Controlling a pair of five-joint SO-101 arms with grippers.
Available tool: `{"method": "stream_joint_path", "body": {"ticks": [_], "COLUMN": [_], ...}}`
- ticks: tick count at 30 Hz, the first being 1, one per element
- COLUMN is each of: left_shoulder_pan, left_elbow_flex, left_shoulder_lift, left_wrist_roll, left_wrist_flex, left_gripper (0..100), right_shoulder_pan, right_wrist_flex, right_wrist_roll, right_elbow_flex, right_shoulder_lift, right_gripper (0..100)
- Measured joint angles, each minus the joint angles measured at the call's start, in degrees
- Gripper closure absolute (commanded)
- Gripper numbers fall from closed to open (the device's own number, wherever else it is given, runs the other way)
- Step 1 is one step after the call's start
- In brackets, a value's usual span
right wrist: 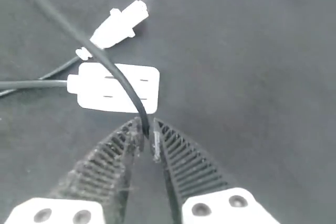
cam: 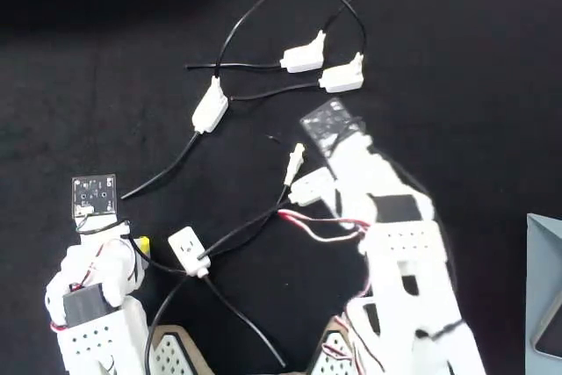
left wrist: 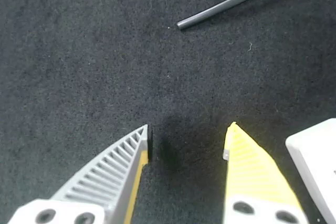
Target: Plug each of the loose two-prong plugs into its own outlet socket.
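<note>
Up top in the high view, the black desk (cam: 457, 59) is strewn with cords. The left arm (cam: 92, 305) sits at lower left and the right arm (cam: 395, 243) runs from lower right to centre. Just past the right arm's tip we have a two-prong plug (cam: 294, 162), its long axis running up and slightly right. A flat outlet socket (cam: 312, 188) lies just below it. A square outlet socket (cam: 187, 246) lies just right of the left arm. Three white cord ends (cam: 303, 56) wait at upper centre.

Over to the left wrist view: the left end effector (left wrist: 189, 132) is spread wide over bare desk, holding nothing. A cable end (left wrist: 181, 24) lies at upper centre, and a white corner at the right edge looks like the square outlet socket (left wrist: 315, 166).

Now the right wrist view: the right end effector (right wrist: 149, 132) is pressed together on a black cable (right wrist: 113, 69). We can't tell whose cable it is. The flat outlet socket (right wrist: 118, 88) sits just beyond the tips, with the two-prong plug (right wrist: 118, 24) beyond that, prongs pointing away to upper right. We judge the right arm nearer, and the plug needs turning to meet those slots.
</note>
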Motion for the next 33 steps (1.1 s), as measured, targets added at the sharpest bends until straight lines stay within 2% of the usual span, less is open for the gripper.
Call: {"method": "stream_joint_path", "body": {"ticks": [3,8,11,21,30,33], "left_shoulder_pan": [0.0,0.0,0.0,0.0,0.0,0.0], "left_elbow_flex": [0.0,0.0,0.0,0.0,0.0,0.0], "left_shoulder_lift": [0.0,0.0,0.0,0.0,0.0,0.0], "left_wrist_roll": [0.0,0.0,0.0,0.0,0.0,0.0], "left_wrist_flex": [0.0,0.0,0.0,0.0,0.0,0.0], "left_gripper": [76,76,76,76,76,76], "right_shoulder_pan": [-1.58,-2.37,-2.29,-2.55,2.64,3.78], "right_wrist_flex": [-1.93,-2.11,-1.49,21.98,25.76,25.76], "right_wrist_roll": [-2.11,-2.9,-2.99,-2.55,13.27,16.26], "right_elbow_flex": [-0.26,-6.59,-10.46,-28.4,-27.08,-24.09], "right_shoulder_lift": [5.63,16.62,21.89,23.3,23.3,23.3], "right_gripper": [98.2,85.8,84.4,84.2,84.2,84.2]}}
